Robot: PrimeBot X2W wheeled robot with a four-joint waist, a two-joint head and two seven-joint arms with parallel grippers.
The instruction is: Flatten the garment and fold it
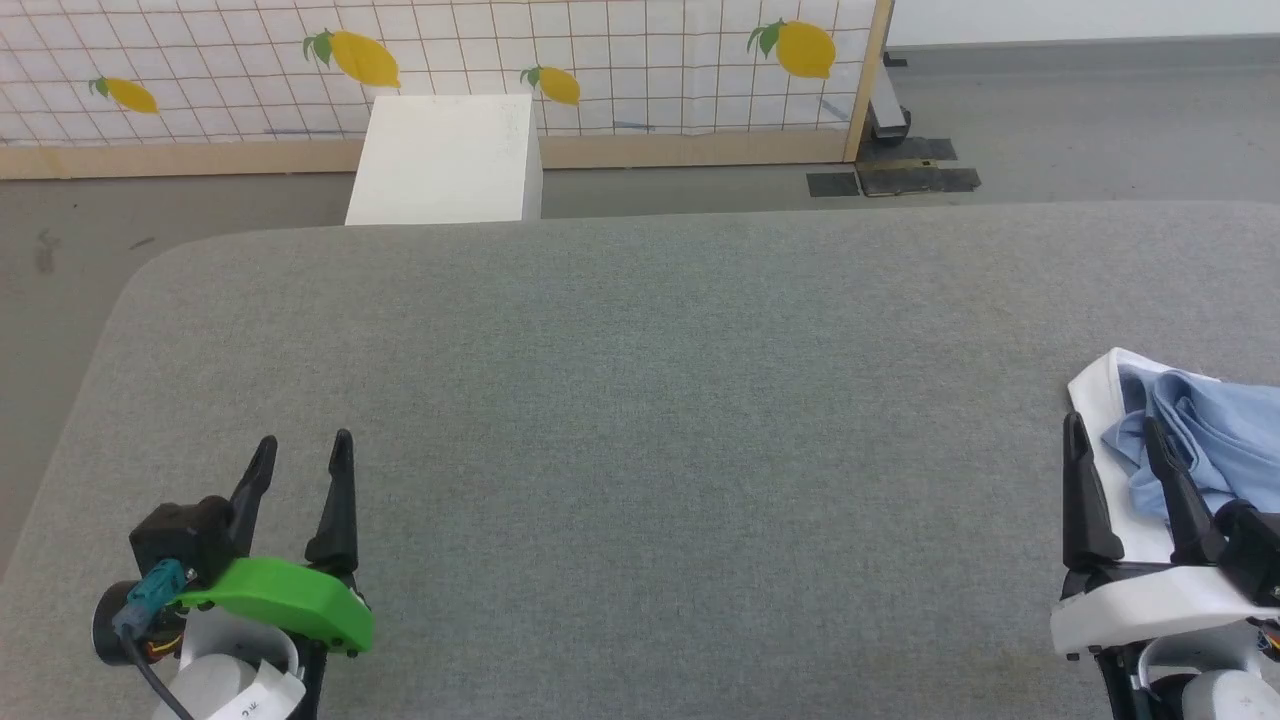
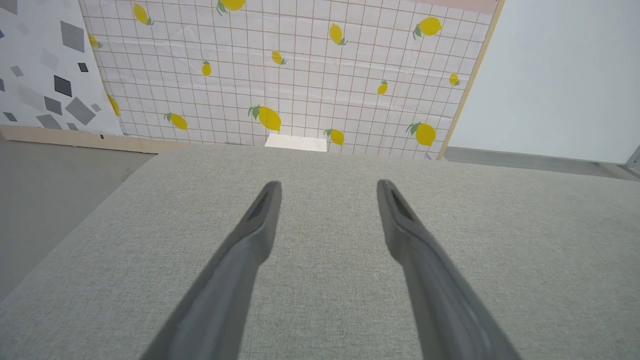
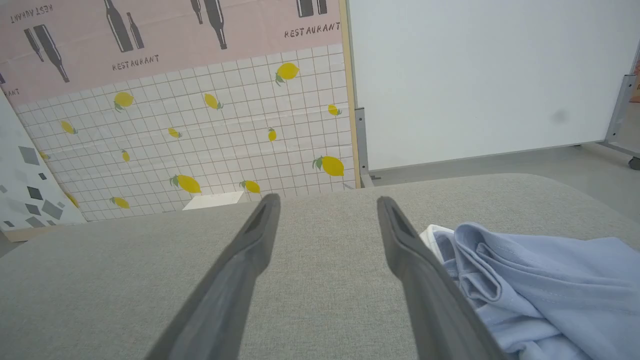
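- Now the garment [image 1: 1210, 430], a light blue shirt, lies bunched and creased at the right edge of the grey padded table [image 1: 640, 400], in a white tray whose side shows toward the table's middle
- The right gripper [image 1: 1112, 420] sits at the lower right of the head view, its 2 dark fingers spread wide with nothing between them; in the right wrist view bare grey fabric shows in the gap
- One right finger [image 3: 425, 270] crosses in front of the shirt's near edge; whether it touches the cloth I cannot tell
- The left gripper [image 1: 305, 438] is at the lower left, well apart from the garment, its 2 fingers also spread wide over bare table, holding nothing
- Beyond the table's far edge a white box [image 1: 440, 160] stands before a panel [image 1: 620, 60] of white tiles printed with yellow lemons
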